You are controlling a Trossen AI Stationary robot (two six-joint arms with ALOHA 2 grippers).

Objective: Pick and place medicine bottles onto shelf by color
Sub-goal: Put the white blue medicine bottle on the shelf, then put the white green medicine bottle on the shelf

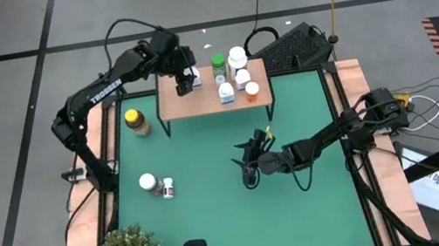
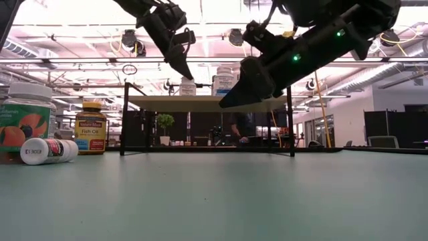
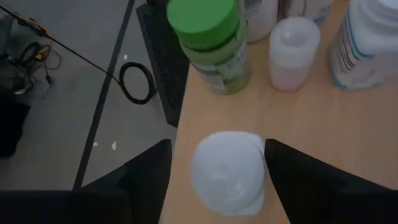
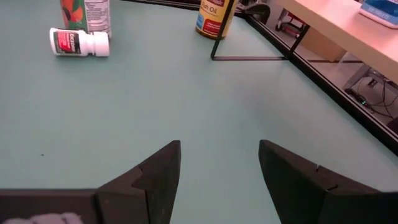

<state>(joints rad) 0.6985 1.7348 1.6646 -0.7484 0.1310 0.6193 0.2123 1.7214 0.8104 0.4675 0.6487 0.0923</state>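
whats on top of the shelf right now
On the shelf: a white-capped bottle between the open fingers of the left gripper, a green-capped bottle, and several white ones. The gripper hides that bottle's label.

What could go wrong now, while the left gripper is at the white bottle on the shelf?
The white bottle stands close to the shelf edge, so the left gripper lifting away might tip it off. The green bottle stands near and could be bumped. The right gripper hangs over the mat, empty, no danger there.
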